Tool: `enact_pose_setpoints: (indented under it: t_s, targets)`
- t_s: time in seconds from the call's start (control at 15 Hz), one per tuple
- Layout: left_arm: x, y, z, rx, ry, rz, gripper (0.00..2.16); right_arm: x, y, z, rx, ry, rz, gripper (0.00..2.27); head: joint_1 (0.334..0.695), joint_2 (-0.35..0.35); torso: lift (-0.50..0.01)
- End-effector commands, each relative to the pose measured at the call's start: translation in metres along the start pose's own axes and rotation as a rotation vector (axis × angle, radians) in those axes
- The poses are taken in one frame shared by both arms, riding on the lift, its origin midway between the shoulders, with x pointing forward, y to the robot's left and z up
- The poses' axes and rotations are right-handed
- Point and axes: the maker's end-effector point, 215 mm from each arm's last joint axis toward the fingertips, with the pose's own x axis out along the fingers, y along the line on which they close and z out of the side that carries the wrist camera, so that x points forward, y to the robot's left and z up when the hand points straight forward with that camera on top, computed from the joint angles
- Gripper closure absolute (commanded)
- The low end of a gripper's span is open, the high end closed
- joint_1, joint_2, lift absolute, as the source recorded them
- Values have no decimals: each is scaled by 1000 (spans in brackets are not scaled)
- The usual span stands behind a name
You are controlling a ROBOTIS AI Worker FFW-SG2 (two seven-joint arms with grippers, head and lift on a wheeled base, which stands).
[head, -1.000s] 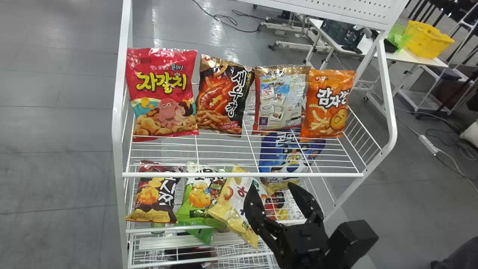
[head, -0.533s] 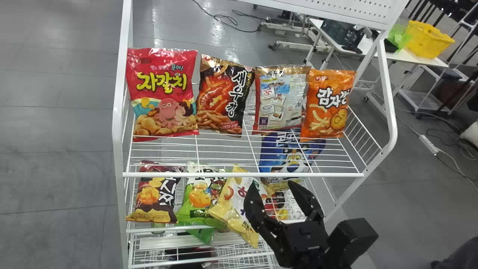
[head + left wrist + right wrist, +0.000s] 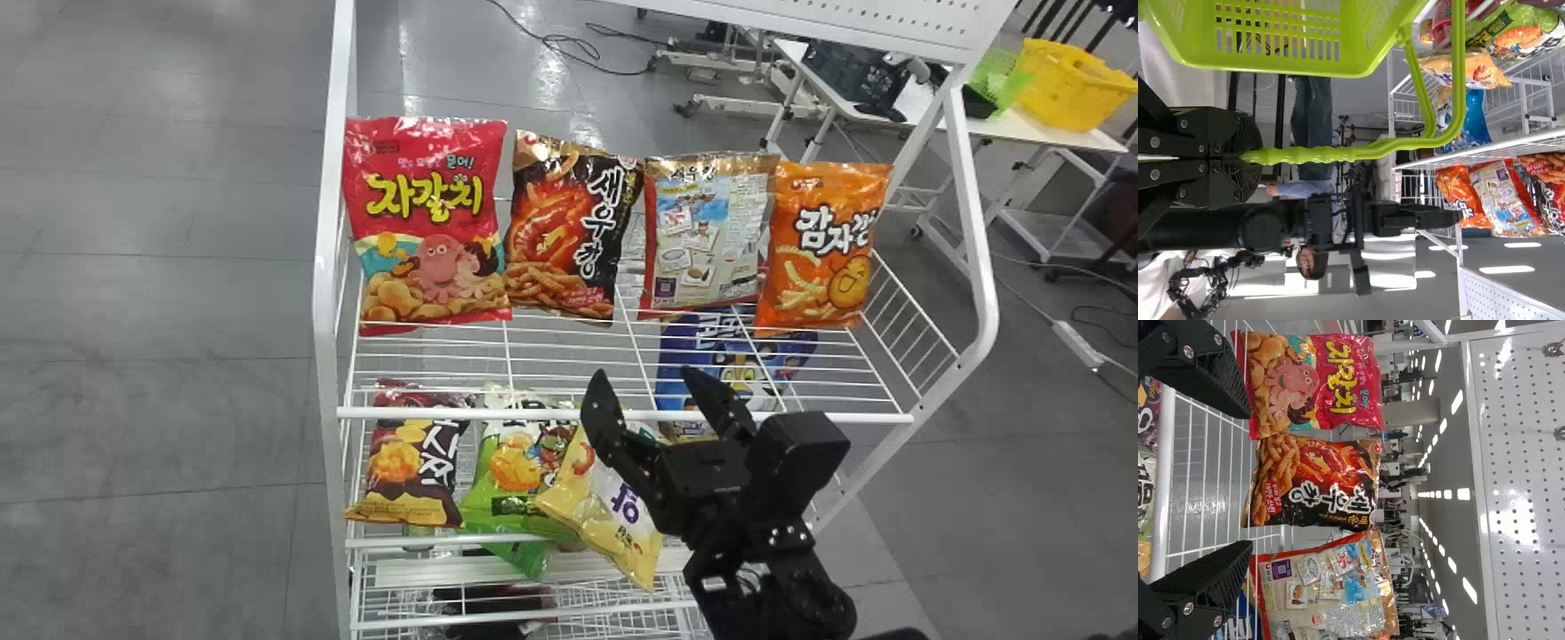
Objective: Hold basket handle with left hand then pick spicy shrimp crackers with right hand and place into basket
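The left claw (image 3: 1248,157) is pinching the handle (image 3: 1338,153) of the green basket (image 3: 1285,65), which hangs from it; I cannot tell what the basket holds. The right claw (image 3: 645,382) is spread wide at the front rail of the white rack's top shelf (image 3: 462,413), with nothing between its fingers. Taking that claw as the middle of a clock in the head view, the spicy shrimp crackers (image 3: 569,231), in a black and red bag, stand upright at 11 o'clock on the top shelf, apart from the claw. In the right wrist view the same bag faces the gap of the right claw (image 3: 1251,478). Beside it on that shelf, a red bag (image 3: 431,222) stands at 10 o'clock, a bag with its back turned outward (image 3: 707,236) at 1 o'clock, and an orange bag (image 3: 822,244) at 2 o'clock. Beneath the top shelf, a blue bag (image 3: 689,356) shows between 2 and 3 o'clock, a yellow bag (image 3: 605,524) between 6 and 7, a green bag (image 3: 516,471) at 8, and a dark brown bag (image 3: 409,471) between 8 and 9.
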Motion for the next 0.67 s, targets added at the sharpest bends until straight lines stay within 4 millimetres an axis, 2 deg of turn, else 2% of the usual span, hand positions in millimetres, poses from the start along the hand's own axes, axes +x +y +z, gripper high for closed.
enact_pose_setpoints:
  t_s: [0.0, 0.27, 0.4, 0.6]
  targets:
    - [5, 3, -4, -6, 10, 9, 1892, 28, -5, 6, -15, 4, -5, 144, 695, -280, -37]
    - [8, 8, -7, -9, 21, 22, 1892, 78, -15, 19, -49, 4, -19, 140, 695, -277, -37]
    - [8, 10, -6, -16, 19, 23, 1892, 103, -10, 20, -58, 19, -9, 140, 695, -273, -37]
    - [7, 12, -4, -17, 16, 24, 1892, 127, 6, 23, -78, 17, 17, 140, 695, -242, -37]
